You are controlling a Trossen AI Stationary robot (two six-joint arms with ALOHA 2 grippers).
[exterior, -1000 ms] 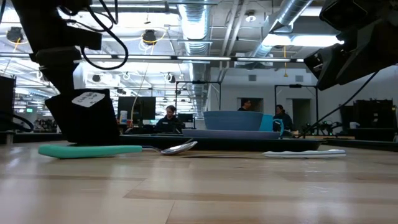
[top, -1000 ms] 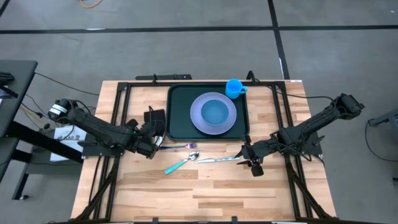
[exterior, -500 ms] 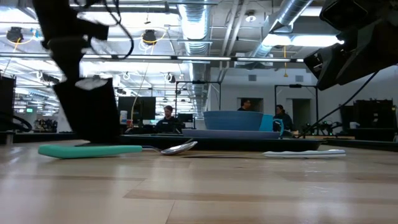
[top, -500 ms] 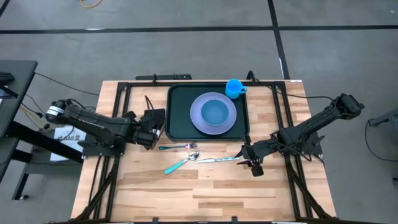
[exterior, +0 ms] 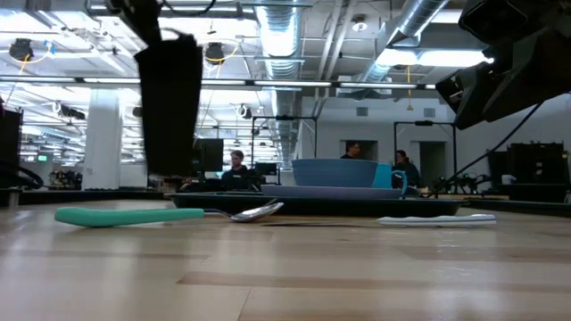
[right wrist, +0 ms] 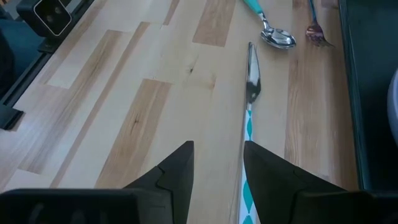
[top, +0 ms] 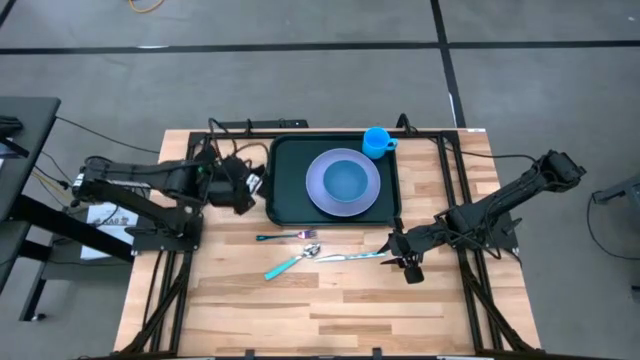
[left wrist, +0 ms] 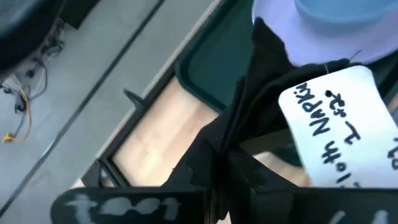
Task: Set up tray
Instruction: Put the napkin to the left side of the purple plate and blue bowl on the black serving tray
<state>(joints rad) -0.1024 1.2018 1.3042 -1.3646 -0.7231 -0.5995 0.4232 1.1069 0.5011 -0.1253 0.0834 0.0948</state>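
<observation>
Your left gripper [top: 243,184] is clamped shut on a black cloth [left wrist: 249,118] that carries a white handwritten tag [left wrist: 339,118]. It hangs raised above the table [top: 330,300], and in the low view the cloth [exterior: 169,102] dangles clear of the wood. The tray [top: 288,180] lies just beside this gripper, on the side its fingers point toward; from the left wrist the tray's rounded corner [left wrist: 211,68] sits right past the cloth. On the tray rests a lavender plate [top: 343,182] with a blue bowl [top: 346,180] in it, and a blue cup [top: 376,141] stands at the tray's far corner from the gripper.

Your right gripper [top: 403,262] sits low over the table, fingers [right wrist: 177,171] partly apart and holding nothing. A knife [right wrist: 250,84] lies between and ahead of them; the spoon [right wrist: 268,28] and fork [right wrist: 314,25] are farther ahead. The tray is near this gripper, off to one side, its edge [right wrist: 367,93] showing in the right wrist view.
</observation>
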